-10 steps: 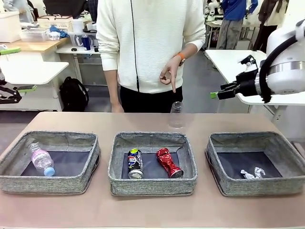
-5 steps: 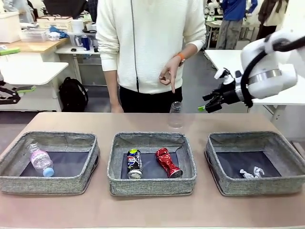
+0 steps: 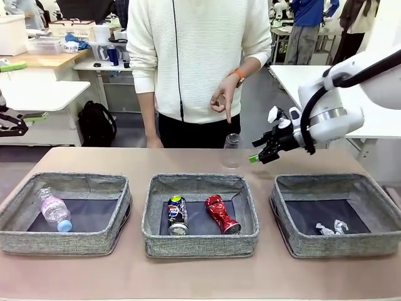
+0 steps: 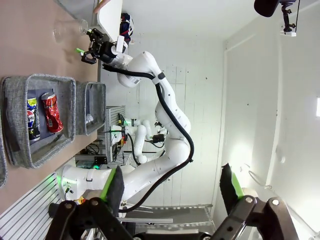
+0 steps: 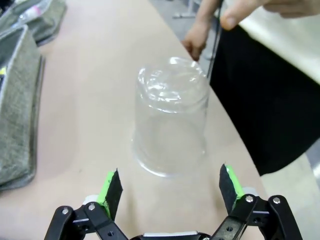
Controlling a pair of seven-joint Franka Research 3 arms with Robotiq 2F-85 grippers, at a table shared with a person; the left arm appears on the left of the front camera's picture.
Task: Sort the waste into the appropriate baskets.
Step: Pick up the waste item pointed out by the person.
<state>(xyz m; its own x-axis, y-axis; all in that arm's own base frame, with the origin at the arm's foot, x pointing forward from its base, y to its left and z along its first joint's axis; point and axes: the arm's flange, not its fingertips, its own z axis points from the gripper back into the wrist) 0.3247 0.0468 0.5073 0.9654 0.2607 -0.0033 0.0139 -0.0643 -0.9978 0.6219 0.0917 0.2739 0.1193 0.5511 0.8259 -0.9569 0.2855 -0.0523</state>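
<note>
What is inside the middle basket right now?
Inside the middle basket, a dark blue-black can and a crushed red can lie side by side, apart. Its near wall hides the floor's front edge.

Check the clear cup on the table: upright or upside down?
Upside down: the clear plastic cup stands on its wide rim on the table, closed base up, in front of the open right claw.

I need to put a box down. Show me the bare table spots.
Bare table runs along the near edge before all three baskets, and at the far left corner behind the left basket. Crowded: far middle, where the clear plastic cup stands with the open right gripper nearby.
</note>
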